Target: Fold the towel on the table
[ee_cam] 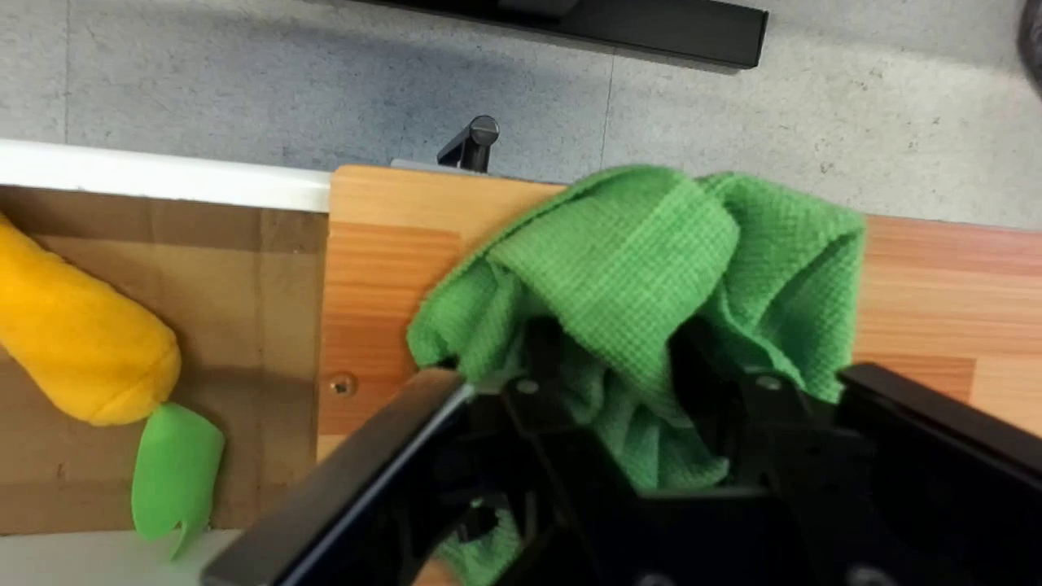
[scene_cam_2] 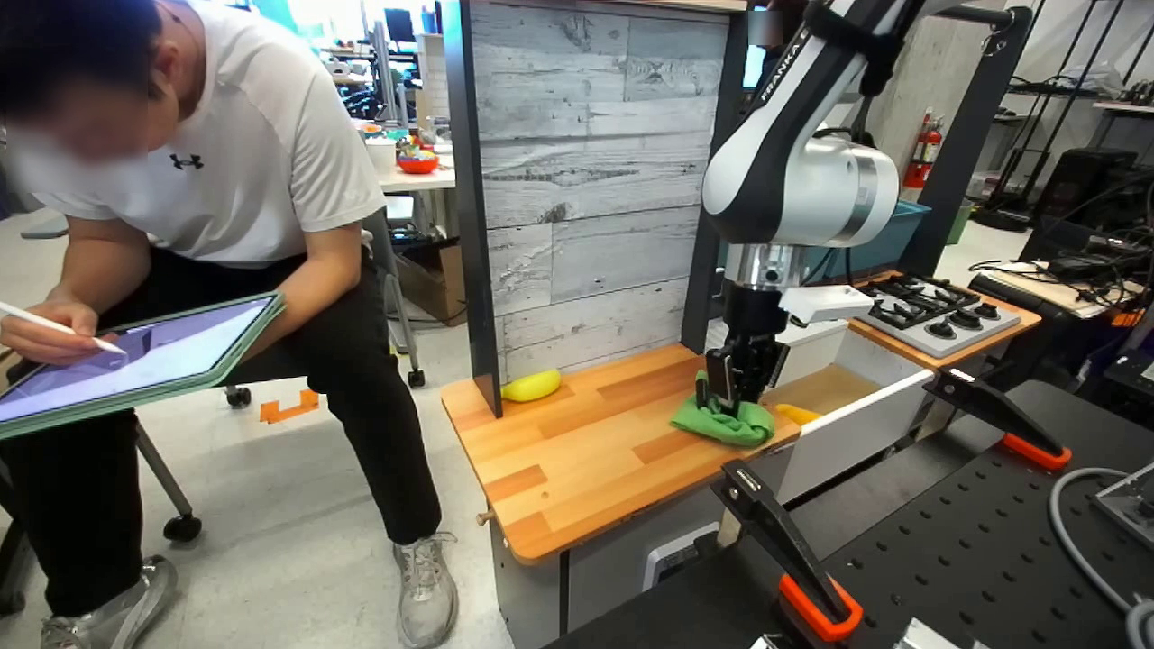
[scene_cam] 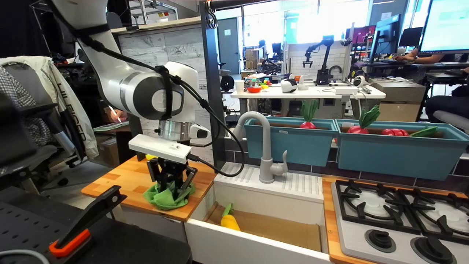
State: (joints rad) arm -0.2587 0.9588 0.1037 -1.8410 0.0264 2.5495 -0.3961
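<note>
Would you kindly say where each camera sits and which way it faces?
An exterior view: before the sink, facing it and the planters behind; arm and gripper show.
An exterior view: higher than the table, facing across it to the grey panel; arm and gripper show.
Wrist view: at the arm's end, facing down at the towel; only the gripper shows of the arm.
Both exterior views share towel, table, sink, arm, gripper.

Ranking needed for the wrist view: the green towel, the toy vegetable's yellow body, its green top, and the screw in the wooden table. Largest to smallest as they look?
1. Green towel, though the claw covers part of it.
2. Yellow body, cut off at the left edge.
3. Green top.
4. Screw.
</note>
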